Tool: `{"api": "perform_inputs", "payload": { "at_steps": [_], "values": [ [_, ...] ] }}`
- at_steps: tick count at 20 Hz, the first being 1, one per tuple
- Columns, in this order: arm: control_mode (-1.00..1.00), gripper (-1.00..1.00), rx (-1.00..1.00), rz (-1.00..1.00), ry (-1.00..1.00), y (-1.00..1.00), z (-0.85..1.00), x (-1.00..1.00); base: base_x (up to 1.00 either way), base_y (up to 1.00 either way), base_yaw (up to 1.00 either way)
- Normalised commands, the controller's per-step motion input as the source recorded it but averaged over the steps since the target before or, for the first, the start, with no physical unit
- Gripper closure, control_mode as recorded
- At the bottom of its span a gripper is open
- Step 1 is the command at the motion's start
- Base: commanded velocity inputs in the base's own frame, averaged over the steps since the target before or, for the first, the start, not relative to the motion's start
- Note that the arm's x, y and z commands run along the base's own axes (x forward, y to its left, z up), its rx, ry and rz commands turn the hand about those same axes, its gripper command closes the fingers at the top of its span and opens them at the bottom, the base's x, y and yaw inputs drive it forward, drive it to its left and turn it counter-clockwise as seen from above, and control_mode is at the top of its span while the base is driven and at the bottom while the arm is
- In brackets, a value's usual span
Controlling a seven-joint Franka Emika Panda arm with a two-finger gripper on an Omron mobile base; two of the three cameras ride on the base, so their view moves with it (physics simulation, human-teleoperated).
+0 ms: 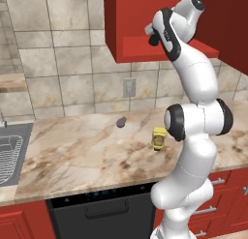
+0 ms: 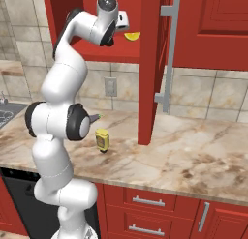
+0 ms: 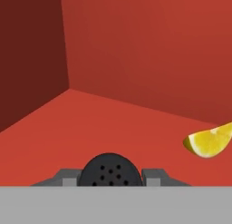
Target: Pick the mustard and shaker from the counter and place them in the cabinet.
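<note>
The black shaker (image 3: 109,170) shows its perforated top low in the hand view, with my gripper (image 3: 109,177) shut on it, a grey finger on each side. The hand reaches into the open niche of the red cabinet (image 1: 145,48), just above its red shelf floor (image 3: 90,128). The mustard (image 1: 159,138) stands upright on the marble counter (image 1: 72,151), close beside my arm's lower joint; the right base view has the same yellow bottle (image 2: 101,139) to the right of the arm.
A lemon wedge (image 3: 210,140) lies on the niche floor to the right of the shaker. A purple eggplant-like thing (image 1: 121,121) lies on the counter near the wall. The open cabinet door (image 2: 147,88) hangs right of the niche. A sink (image 1: 9,153) is at far left.
</note>
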Motion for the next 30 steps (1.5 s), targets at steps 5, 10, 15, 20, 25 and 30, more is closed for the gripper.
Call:
{"api": "perform_inputs", "payload": {
  "at_steps": [5,10,15,20,25,30],
  "values": [
    [-1.0,1.0,0.0,0.0,0.0,0.0,-0.06,0.1,0.0,0.0,0.0],
    [-1.0,-1.0,0.0,0.0,0.0,0.0,-0.01,0.02,0.0,0.0,0.0],
    [-1.0,-1.0,0.0,0.0,0.0,0.0,0.0,0.0,0.0,0.0,0.0],
    [-1.0,-1.0,0.0,0.0,-0.01,0.0,0.0,-0.07,0.0,0.0,0.0],
    [-1.0,-1.0,0.0,0.0,-0.03,-0.01,-0.14,-0.56,0.0,0.0,0.0],
    [-1.0,-1.0,-0.06,0.0,-0.02,-0.07,-0.5,-0.97,0.0,0.0,0.0]
  ]
}}
